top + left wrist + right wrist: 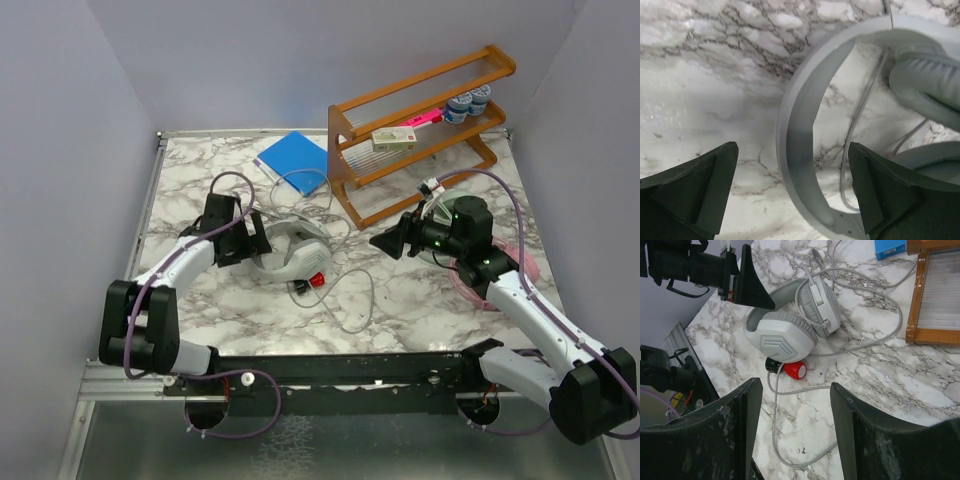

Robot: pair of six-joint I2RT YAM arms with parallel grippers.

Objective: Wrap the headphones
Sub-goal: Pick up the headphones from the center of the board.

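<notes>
Nearest the arm bases, the grey cable point(773, 420) loops over the marble table point(430, 310) on the near side of the silver-grey headset point(295, 250) and trails off to its right. The small red-and-black object point(312, 282) lies just beside the headset's near edge, under one cup. The headset lies on its side at the middle of the table, with its headband point(795, 125) arching toward the left.

The left gripper point(262, 238) is at the headset's left side. Its jaws are spread wide with the headband between them, and neither finger touches it, so it grasps nothing. The right gripper point(385, 243) hangs above the table well to the headset's right and points toward it, jaws apart and empty.

The pink bowl point(470, 283) shows only in part, farther right of the silver-grey headset, under the right arm. Beyond the silver-grey headset lies a blue pad point(293, 160). Beyond it and to the right stands a wooden rack point(420, 130).
</notes>
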